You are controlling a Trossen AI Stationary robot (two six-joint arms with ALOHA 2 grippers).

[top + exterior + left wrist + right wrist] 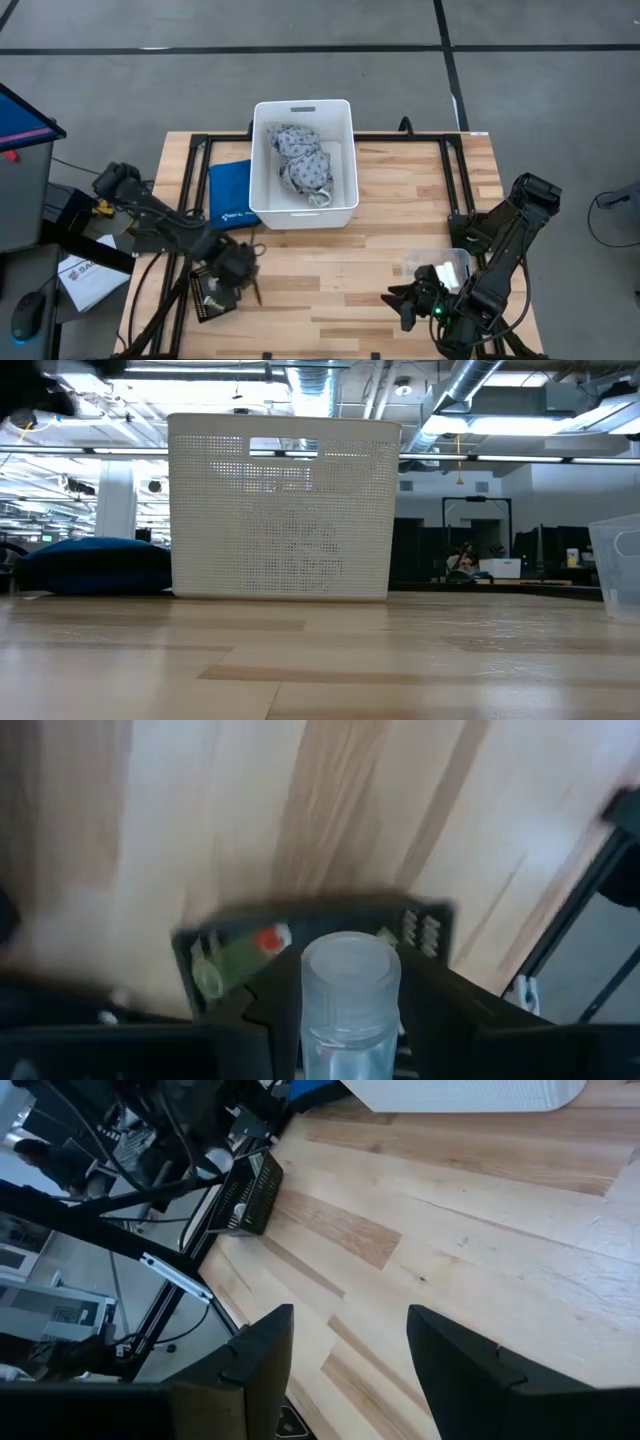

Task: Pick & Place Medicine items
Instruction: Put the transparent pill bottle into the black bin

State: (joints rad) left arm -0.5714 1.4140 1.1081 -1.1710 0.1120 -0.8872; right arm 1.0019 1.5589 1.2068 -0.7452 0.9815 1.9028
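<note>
The left pincer point(237, 272) hangs over the front-left corner of the surface point(400, 190), just above a small black tray point(212, 297) that sits at that edge. Its fingers are pinched on a small vial point(349, 1005), pale and translucent with a ribbed cap, held upright between them. In the left wrist view the tray lies directly below the vial, with one green tube with a red end point(236, 960) lying in it.

The white bin point(304, 163) stands at the back middle of the surface with a grey patterned cloth point(301, 165) inside, and a blue pouch point(231, 193) lies beside it. The right pincer point(343, 1360) waits near the front-right corner with its fingers spread and empty, beside a clear plastic container point(446, 268).

The vial is smooth and gripped low on its body, so a quick swing toward the bin could tilt it or let it slip. Over the tray, a dropped vial would likely land in or beside it.
</note>
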